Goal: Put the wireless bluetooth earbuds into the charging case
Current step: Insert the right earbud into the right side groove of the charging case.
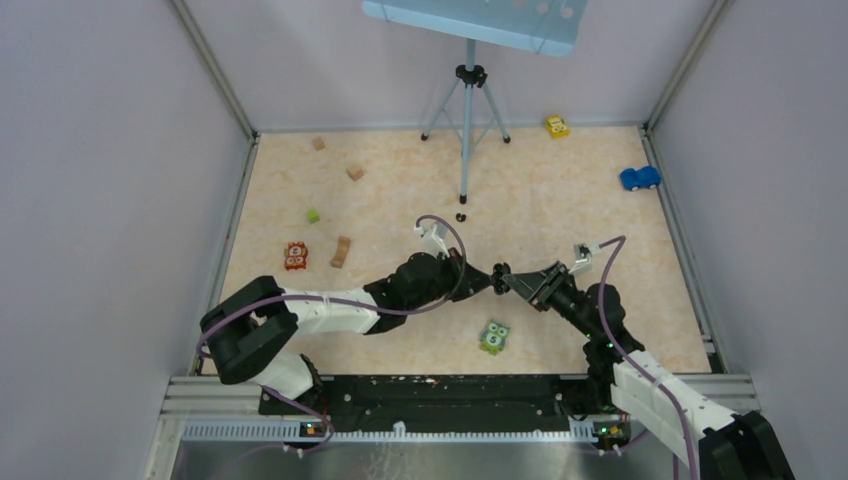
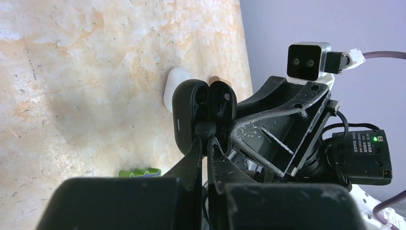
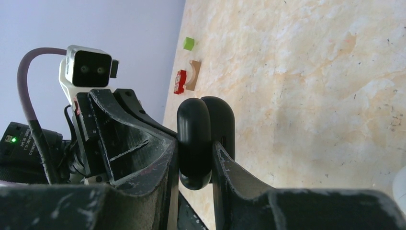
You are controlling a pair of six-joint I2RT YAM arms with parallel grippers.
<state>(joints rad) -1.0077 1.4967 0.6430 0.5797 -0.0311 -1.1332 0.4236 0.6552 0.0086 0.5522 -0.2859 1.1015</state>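
While the right gripper [image 3: 195,155] stood shut on the black charging case [image 2: 189,112], holding it clear of the table [image 1: 400,180] with its lid swung open, the left gripper [image 2: 205,140] faced that case head-on from the opposite side. The left jaws were parted only a sliver and appeared to pinch a small black earbud [image 2: 205,129] at their tips; both were dark, so the grip itself was hard to confirm. That earbud lay at the near end of the case's open mouth, touching or almost touching the seam between base and lid, and whether it had found its well could not be told. The case's long axis ran across the left fingers, roughly square to them, and the insertion seemed to turn on a short push straight ahead rather than any sideways shift. The left arm was plainly the one to make it, since the right had only to hold steady. A white case [image 2: 173,86] lay on the table just beyond the black charging case, and an owl toy [image 1: 494,337] sat on the near side of it, toward the arm bases.
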